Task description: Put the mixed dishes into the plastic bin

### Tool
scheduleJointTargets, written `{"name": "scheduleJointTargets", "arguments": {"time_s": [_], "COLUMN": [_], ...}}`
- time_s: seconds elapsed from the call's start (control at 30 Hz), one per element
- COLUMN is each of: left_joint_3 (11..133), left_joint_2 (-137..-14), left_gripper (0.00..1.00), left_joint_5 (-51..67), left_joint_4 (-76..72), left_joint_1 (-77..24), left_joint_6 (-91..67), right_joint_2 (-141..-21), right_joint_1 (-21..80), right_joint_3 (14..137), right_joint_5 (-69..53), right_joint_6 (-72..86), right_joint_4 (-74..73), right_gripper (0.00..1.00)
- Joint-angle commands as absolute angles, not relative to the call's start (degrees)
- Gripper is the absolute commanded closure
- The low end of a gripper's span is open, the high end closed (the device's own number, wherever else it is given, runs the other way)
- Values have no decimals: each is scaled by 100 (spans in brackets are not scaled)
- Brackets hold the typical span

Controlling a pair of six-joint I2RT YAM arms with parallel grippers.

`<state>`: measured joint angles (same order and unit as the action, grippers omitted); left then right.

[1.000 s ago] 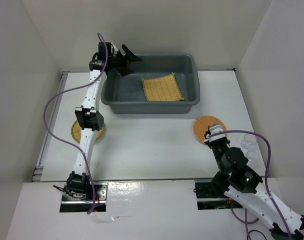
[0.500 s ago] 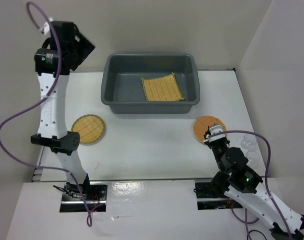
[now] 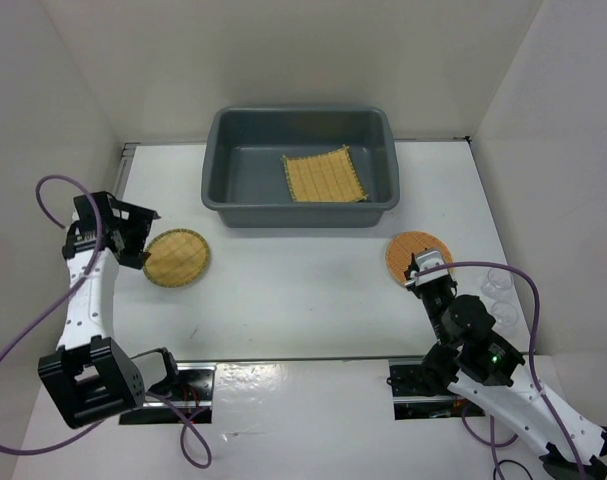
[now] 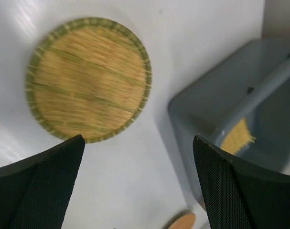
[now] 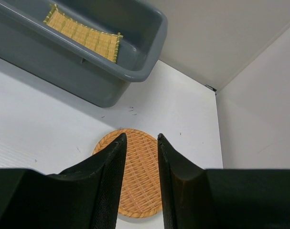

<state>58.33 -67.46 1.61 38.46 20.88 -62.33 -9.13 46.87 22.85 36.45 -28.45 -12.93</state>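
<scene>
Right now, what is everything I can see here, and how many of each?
plastic bin: one, grey, far middle of the table
square woven mat: one, yellow, lying inside the bin
yellow disc: one, yellow with a greenish rim, on the table's left side
orange disc: one, orange, on the table's right side
small cups: two seen, clear, at the table's right edge
table: one, white
left gripper: one, black, open and empty, beside the yellow disc
right gripper: one, black, slightly open and empty, by the orange disc's near edge
</scene>
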Motion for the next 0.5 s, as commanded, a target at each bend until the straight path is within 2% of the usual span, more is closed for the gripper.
{"name": "scheduleJointTargets", "arguments": {"time_s": [0.0, 0.17, 0.4, 0.47], "left_joint_3": [5109, 3545, 2594, 1989], "left_joint_2": [-6549, -5610, -4537, -4089], "left_gripper": [0, 0, 0, 0], "left_joint_5": [853, 502, 316, 403], "left_joint_4": [2735, 2057, 1636, 1390], "left_joint_1": [2039, 1978, 1978, 1978], "left_joint_6": [-6696, -7312, -7707, -7935], "right_joint_2": [-905, -905, -905, -905], "right_joint_1": [4807, 4808, 4808, 4808], "right_joint_3": [2250, 2250, 2250, 2250], "right_joint_5": [3665, 3665, 3665, 3665], "right_joint_6": [-2839, -2839, -2839, -2839], "right_joint_4": [-1090, -1090, -1090, -1090], "right_gripper": [62, 61, 57, 55]}}
